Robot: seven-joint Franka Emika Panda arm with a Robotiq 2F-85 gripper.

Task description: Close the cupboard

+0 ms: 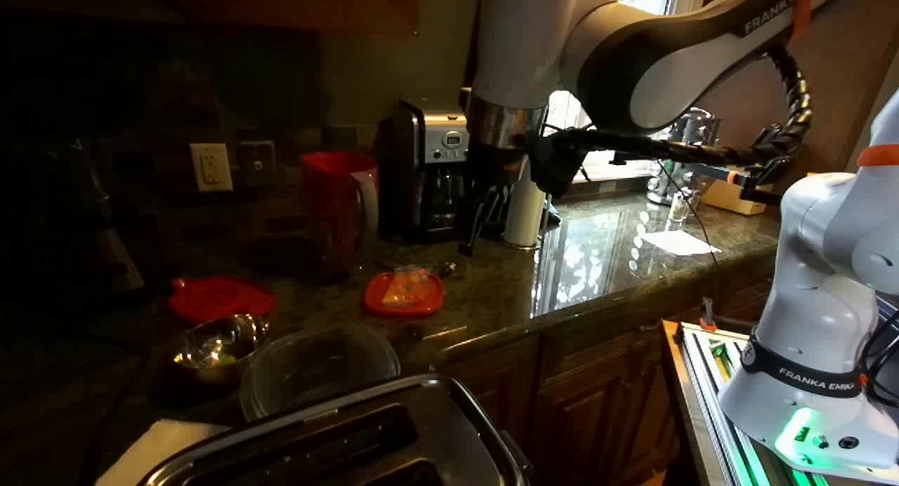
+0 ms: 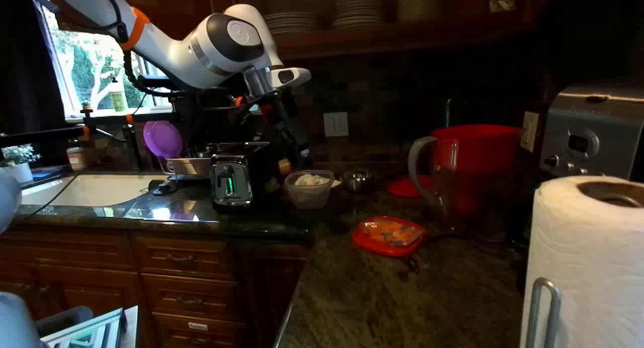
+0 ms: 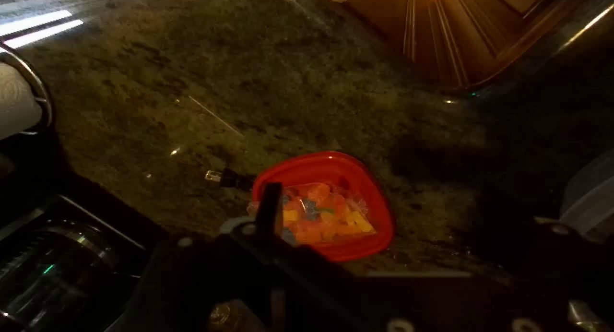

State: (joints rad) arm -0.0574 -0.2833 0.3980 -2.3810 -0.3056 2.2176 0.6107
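The cupboard (image 2: 397, 40) hangs above the back edge of the table (image 2: 352, 300), plates (image 2: 358, 7) showing inside; whether it stands closed is too dark to tell. The end effector (image 1: 477, 233) hangs over the table, pointing down, and whether it is parted or closed cannot be made out. Near the table's inner corner sits a red dish (image 3: 331, 165) with a bag (image 3: 331, 217) on it; the toaster (image 2: 230, 184) stands by the front edge beside that corner

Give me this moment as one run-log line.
cupboard: plates visible inside, door position unclear | tool: above counter, apart from cupboard | wrist view: red dish holding colorful packet
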